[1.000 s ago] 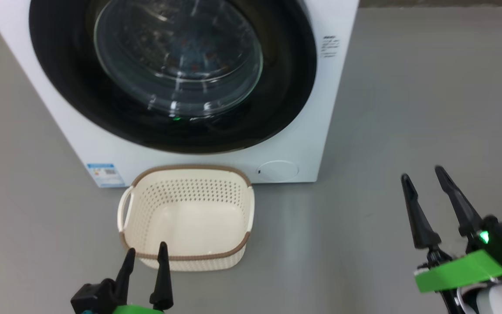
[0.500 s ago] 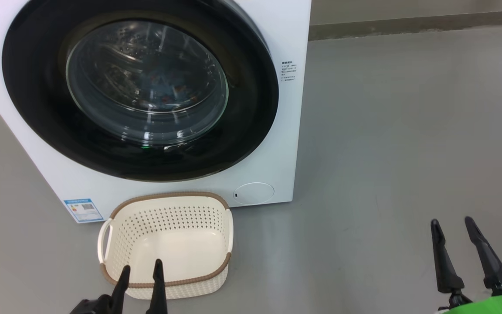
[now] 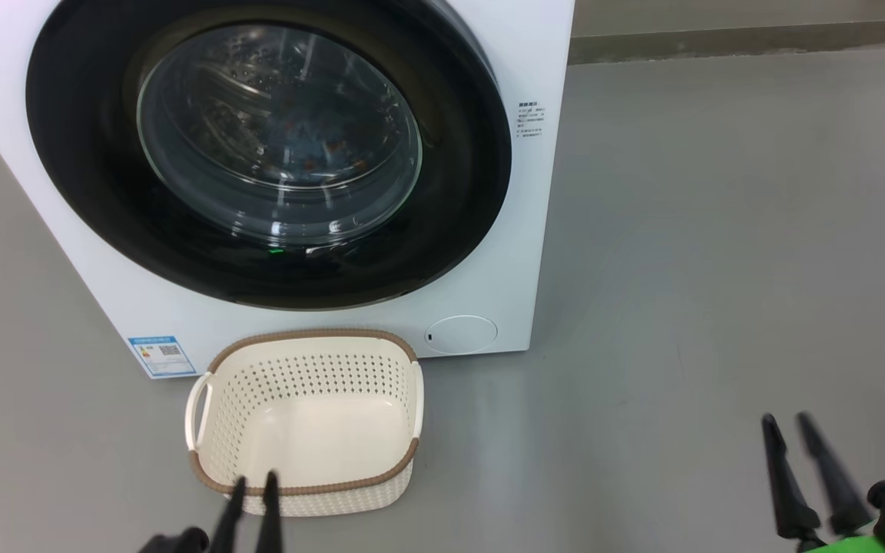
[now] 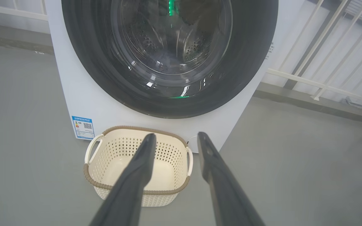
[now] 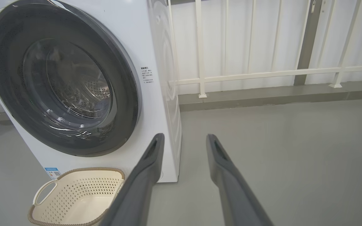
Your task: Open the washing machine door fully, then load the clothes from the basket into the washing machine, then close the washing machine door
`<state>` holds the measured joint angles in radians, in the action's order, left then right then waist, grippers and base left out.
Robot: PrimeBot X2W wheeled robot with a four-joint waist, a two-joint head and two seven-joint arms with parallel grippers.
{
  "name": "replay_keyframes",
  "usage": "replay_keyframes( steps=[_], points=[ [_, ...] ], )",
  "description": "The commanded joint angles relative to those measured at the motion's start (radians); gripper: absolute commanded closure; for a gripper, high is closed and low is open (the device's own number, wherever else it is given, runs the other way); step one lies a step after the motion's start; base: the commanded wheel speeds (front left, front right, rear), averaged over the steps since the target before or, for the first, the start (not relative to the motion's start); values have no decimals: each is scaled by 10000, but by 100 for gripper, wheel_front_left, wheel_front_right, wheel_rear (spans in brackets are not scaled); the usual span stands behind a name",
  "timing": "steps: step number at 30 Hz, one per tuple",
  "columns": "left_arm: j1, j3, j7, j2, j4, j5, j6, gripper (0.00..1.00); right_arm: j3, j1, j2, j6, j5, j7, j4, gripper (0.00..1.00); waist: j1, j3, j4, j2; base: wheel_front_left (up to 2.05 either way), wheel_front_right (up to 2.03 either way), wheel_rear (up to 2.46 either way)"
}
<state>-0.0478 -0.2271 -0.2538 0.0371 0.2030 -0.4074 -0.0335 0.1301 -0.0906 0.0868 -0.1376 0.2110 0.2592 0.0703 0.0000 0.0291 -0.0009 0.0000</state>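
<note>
We find the large white boxy front-loading washing machine (image 3: 542,230) standing on a plain grey floor (image 3: 681,269), with its round door (image 3: 458,192), a wide glossy black rim around a bulging clear glass bowl, lying flush against the machine's front. Through the glass we make out a dark, unclear mass with small reddish specks, the clothes (image 3: 312,150), inside the machine's drum. The small cream-white perforated plastic basket (image 3: 312,336) with the brown woven-look rim sits just in front of the machine's base, below the door, and holds nothing. The left claw (image 3: 254,482) hangs over the basket edge farthest from the machine, fingers parted by a moderate gap and gripping nothing. The right claw (image 3: 786,421) is well clear of the machine, off towards its right side, likewise parted and empty. We judge loading and closing complete. Should the door need handling again, we expect it to be rigid and fairly heavy, its polished rim slippery and its glass centre not to be struck. The grip belongs on the rim's outer edge opposite the hinge, though we cannot make out hinge or recess here. The clothes should be soft and light. The basket should be light and stiff, best taken by a side handle.
</note>
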Motion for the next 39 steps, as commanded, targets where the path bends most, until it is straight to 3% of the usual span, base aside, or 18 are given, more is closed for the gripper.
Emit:
replay_keyframes(
  steps=[1, 9, 15, 39],
  points=[
    [-17, -2, 7, -5, 43, -28, 4, 100, 0, 1, -18, 0, 28, -23, 67, 100, 0, 0, 1, 0, 0, 0, 0],
    [-29, 136, 176, 17, 166, -719, 89, 100, -3, 49, -79, 4, 792, -249, 315, 100, 23, 6, 1, 0, 0, 0, 0],
    [44, 247, 302, 42, 190, -1222, 155, 100, -14, 131, -91, 7, 1351, -392, 378, 100, 1, -28, 1, 0, 0, 0, 0],
    [373, 812, 933, 138, 258, -3599, 473, 100, -49, 527, -149, 20, 4029, -1095, 669, 100, 0, -93, 3, 0, 0, 0, 0]
  ],
)
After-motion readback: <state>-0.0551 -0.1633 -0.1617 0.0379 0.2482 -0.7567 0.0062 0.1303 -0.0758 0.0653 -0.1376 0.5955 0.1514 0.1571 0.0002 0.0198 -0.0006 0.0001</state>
